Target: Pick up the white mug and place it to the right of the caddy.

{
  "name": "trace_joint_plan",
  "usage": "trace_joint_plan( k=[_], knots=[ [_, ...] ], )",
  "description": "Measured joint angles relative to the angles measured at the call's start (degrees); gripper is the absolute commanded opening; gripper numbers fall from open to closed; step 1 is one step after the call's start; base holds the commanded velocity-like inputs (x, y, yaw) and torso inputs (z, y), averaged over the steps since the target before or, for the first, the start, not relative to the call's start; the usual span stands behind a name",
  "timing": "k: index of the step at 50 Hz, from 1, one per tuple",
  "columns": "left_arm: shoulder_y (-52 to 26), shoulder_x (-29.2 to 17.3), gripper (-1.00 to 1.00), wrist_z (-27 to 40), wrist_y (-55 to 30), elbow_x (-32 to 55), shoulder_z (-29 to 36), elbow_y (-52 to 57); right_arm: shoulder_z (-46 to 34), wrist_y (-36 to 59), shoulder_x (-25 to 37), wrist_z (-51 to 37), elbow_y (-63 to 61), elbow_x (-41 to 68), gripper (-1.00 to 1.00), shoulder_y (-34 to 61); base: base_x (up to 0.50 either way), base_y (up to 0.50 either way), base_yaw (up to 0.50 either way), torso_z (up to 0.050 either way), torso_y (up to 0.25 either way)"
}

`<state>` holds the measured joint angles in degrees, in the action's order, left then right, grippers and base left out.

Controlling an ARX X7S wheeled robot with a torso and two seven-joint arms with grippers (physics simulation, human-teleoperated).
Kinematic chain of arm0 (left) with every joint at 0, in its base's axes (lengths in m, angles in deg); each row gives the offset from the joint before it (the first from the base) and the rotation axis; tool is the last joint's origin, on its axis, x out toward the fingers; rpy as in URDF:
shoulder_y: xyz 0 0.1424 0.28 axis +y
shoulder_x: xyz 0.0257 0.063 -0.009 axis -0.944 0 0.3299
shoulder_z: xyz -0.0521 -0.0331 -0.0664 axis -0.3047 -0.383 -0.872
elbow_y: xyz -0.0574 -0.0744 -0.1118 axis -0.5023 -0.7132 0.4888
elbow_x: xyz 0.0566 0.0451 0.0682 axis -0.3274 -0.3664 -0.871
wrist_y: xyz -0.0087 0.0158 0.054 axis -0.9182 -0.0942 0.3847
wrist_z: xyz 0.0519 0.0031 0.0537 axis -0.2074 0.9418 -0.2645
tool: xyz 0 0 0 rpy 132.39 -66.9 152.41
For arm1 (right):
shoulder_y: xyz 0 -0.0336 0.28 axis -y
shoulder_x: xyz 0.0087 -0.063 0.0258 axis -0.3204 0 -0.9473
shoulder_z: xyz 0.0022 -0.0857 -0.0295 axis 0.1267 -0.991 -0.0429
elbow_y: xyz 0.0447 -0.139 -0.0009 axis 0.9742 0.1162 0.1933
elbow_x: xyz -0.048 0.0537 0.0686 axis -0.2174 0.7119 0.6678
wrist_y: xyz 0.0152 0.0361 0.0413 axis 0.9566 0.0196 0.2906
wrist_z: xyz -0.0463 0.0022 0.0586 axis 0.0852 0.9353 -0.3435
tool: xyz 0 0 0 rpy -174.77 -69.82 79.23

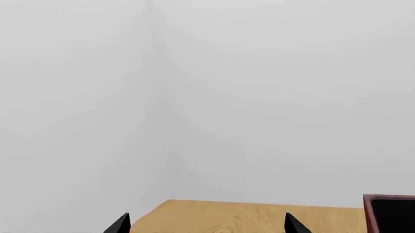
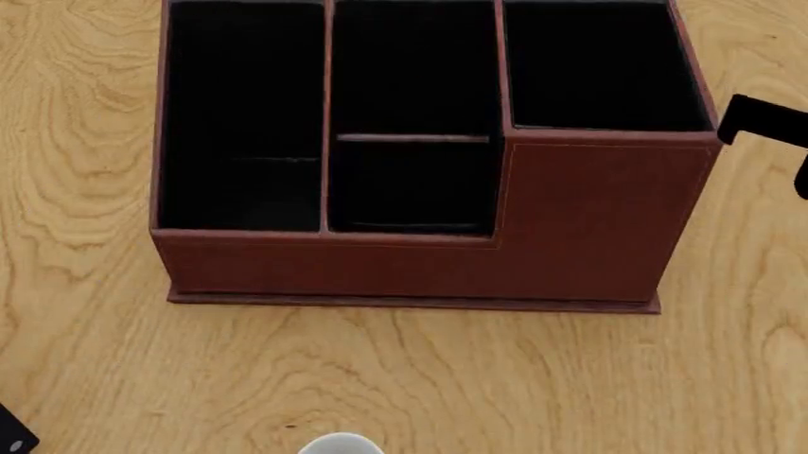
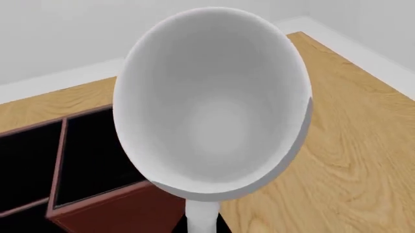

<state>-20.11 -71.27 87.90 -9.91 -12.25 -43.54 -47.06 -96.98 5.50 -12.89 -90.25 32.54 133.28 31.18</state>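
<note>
A: Left gripper (image 1: 207, 229)?
B: Fingers spread, nothing between the two black tips. Its wrist view shows white walls, a table (image 1: 227, 213) corner and one corner of the caddy (image 1: 389, 213).
A: Right gripper?
B: Holding the white mug. Two black fingertips show in its wrist view. The mug (image 3: 211, 111) fills the middle of that frame.
A: Describe the mug.
B: All white and glossy, with its mouth facing the camera and nothing inside. A white strip at its rim looks like the handle (image 3: 202, 217). It sits very close to the lens.
A: Where is it relative to the caddy?
B: It's by the caddy's taller corner section, with bare table on its other side. Whether it touches the caddy or rests on the table, can't tell.
A: Head view?
B: The caddy runs from centre to 12 o'clock. It's reddish-brown with black-lined compartments, and the taller section is on its 3 o'clock side. Wood table lies all round it. A black arm part (image 2: 762, 123) pokes in at the 3 o'clock edge, just beside the tall section.
A: Is the mug in that view?
B: Not identifiable. There's a small white rounded bit (image 2: 339, 445) at the 6 o'clock edge, too cropped to name. A black corner (image 2: 13, 440) sits at 7 o'clock.
</note>
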Motion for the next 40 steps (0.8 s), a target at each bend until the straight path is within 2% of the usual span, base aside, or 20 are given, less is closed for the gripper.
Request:
trace_joint_plan(
  k=[40],
  knots=[
    [0.2,0.7,1.0,0.4,-0.4,-1.8,1.5,0.1,-5.0,-8.9,-0.8,9.6,4.2,-4.3,-1.0,-14.2,0.0,0.0,0.0,0.0,0.001]
  ],
)
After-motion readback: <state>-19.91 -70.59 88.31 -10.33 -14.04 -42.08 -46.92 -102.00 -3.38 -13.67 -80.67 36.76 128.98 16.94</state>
